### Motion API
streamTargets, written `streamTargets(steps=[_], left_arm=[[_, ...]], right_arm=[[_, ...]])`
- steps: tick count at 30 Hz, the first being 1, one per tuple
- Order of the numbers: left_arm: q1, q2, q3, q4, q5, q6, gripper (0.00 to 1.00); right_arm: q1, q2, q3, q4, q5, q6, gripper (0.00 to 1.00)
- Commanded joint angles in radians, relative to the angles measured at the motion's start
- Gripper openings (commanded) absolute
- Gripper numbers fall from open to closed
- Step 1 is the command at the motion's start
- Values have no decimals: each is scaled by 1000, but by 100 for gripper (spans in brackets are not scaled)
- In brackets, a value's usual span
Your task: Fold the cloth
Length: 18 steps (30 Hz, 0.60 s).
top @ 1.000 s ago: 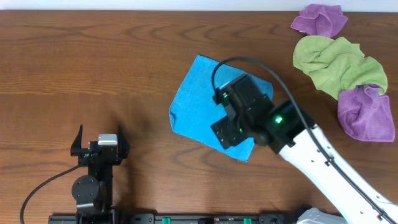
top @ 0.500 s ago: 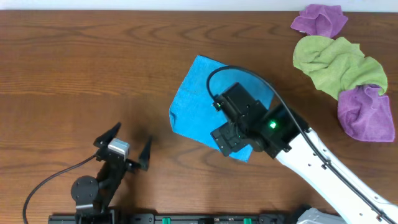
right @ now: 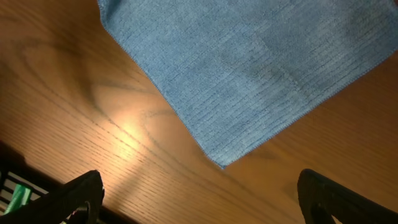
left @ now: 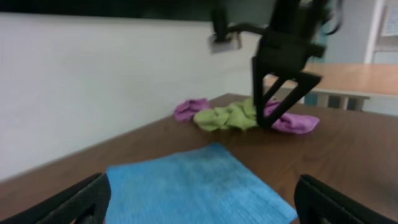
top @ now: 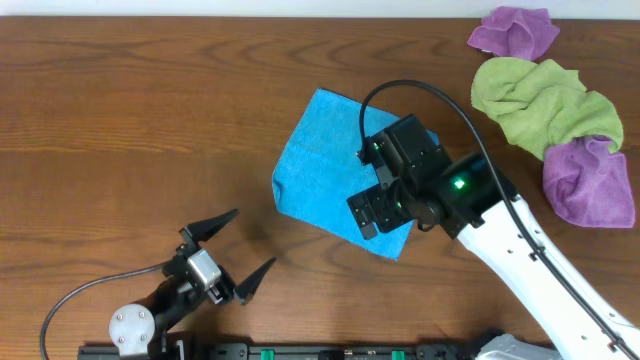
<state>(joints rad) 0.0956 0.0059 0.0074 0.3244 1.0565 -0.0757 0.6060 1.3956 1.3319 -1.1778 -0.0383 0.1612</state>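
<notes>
Roughly in the middle of the wooden tabletop (top: 120, 120) lies the blue cloth (top: 325, 165), spread flat and turned so that its corners point up, down and sideways like a diamond. The right pincer (right: 199, 193) hangs over the cloth's lower right part, its arm reaching in from the bottom right corner of the overhead view. Its two fingers stand wide apart and hold nothing. From its wrist camera the cloth's near corner shows in the space between the fingers, with bare wood on either side of it. The left pincer (top: 255, 238) hangs high near the front edge of the tabletop, to the left of the cloth and apart from it. It is tilted toward the cloth, its fingers are spread wide, and it is empty as well. Its wrist camera looks across the cloth toward a crumpled green cloth (top: 540, 100) in the far right corner. One purple cloth (top: 515, 32) is bunched just behind the green one and another (top: 590, 180) just in front of it.
</notes>
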Motion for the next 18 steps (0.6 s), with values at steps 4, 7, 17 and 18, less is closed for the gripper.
streamTargets(steps=[4, 7, 17, 18], left_arm=[[1, -1, -2, 107, 94, -9, 95], [1, -1, -2, 144, 214, -11, 95], [1, 0, -2, 173, -127, -389, 95], [1, 0, -2, 150, -196, -422, 95]], right_arm=[[-2, -9, 8, -21, -22, 17, 99], [-2, -9, 8, -28, -21, 17, 99], [-41, -9, 8, -13, 216, 147, 99], [-56, -9, 8, -1, 214, 152, 99]])
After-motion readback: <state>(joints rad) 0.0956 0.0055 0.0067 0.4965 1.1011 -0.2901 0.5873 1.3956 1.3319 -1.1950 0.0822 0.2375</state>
